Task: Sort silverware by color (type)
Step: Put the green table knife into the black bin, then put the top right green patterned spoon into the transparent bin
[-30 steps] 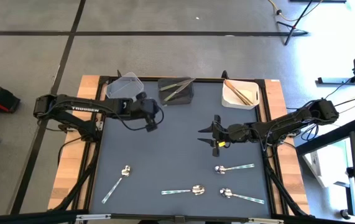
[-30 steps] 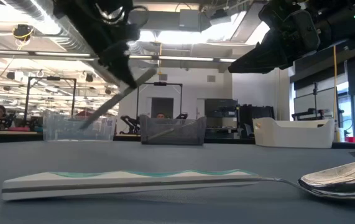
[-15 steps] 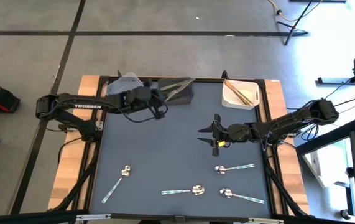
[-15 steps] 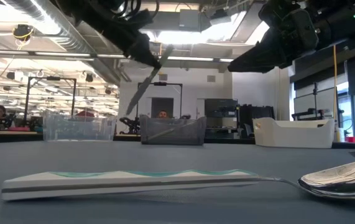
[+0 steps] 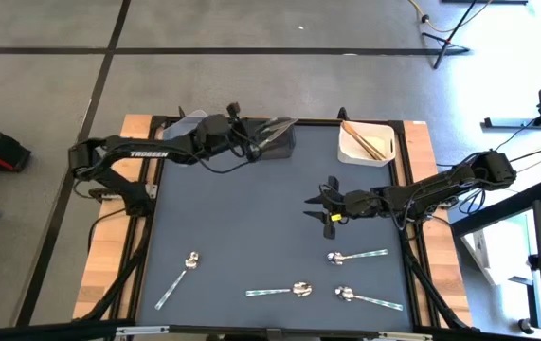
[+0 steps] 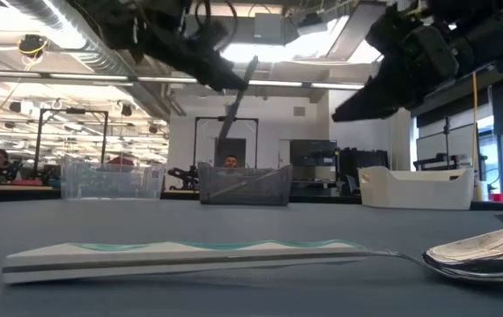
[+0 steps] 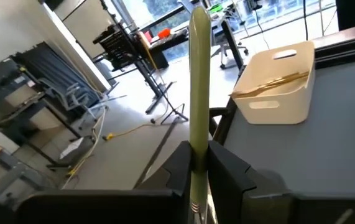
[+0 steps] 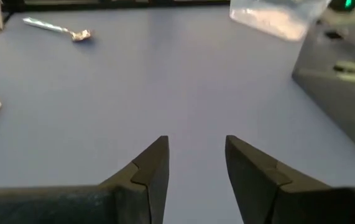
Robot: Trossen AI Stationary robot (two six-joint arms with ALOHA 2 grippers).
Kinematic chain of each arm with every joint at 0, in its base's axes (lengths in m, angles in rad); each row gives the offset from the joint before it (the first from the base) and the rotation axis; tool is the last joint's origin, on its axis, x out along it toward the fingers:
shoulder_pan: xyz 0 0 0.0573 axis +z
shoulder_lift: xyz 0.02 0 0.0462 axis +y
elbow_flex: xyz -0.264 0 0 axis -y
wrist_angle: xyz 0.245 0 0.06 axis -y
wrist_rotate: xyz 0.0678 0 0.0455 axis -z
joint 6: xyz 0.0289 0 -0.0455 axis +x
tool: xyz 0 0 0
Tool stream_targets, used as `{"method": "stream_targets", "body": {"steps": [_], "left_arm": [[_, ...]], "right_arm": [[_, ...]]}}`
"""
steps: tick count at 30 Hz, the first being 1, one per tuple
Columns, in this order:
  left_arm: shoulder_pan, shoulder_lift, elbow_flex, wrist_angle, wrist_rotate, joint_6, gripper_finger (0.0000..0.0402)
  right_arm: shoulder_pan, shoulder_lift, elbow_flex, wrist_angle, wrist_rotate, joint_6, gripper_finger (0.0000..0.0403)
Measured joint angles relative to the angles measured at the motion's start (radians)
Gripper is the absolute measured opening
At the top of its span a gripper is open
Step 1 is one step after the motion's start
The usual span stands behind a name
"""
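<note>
Left gripper [image 7: 197,171] pinches a slim, smooth olive-green utensil [image 7: 199,74] above the dark square bin [image 5: 272,140]; right gripper [image 8: 194,163] spread.

1. The green stick [image 7: 199,93] in the left wrist view ends just below the top edge, so its tip is visible.
2. The big spoon [image 6: 480,255] in the low view is cut off at the right edge.
3. The clear bin [image 8: 276,15] in the right wrist view is blurry and cut off.
</note>
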Motion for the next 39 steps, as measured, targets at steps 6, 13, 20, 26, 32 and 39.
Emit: {"method": "stream_targets", "body": {"steps": [6,13,20,26,32,39], "left_arm": [[0.075,0.124,0.0,0.128,0.072,-0.034,0.0037],[0.126,0.236,-0.001,0.135,0.065,-0.04,0.0037],[0.131,0.23,-0.001,0.128,0.032,-0.097,0.0088],[0.056,0.146,-0.001,0.066,-0.01,-0.162,0.013],[-0.093,-0.011,-0.001,-0.091,-0.01,-0.182,0.0132],[-0.373,-0.122,-0.063,-0.184,0.001,-0.279,0.0133]], "right_arm": [[0.0,0.0,0.0,-0.077,0.0,0.075,0.0144],[0.0,0.018,0.0,-0.102,0.0,0.105,0.0144],[0.0,0.069,0.0,-0.076,-0.033,0.126,0.0144],[0.0,0.071,0.0,-0.07,-0.033,0.11,0.0144],[0.001,0.037,0.009,-0.092,-0.039,0.055,0.0144],[0.069,-0.043,0.104,-0.361,-0.099,0.055,0.0144]]}}
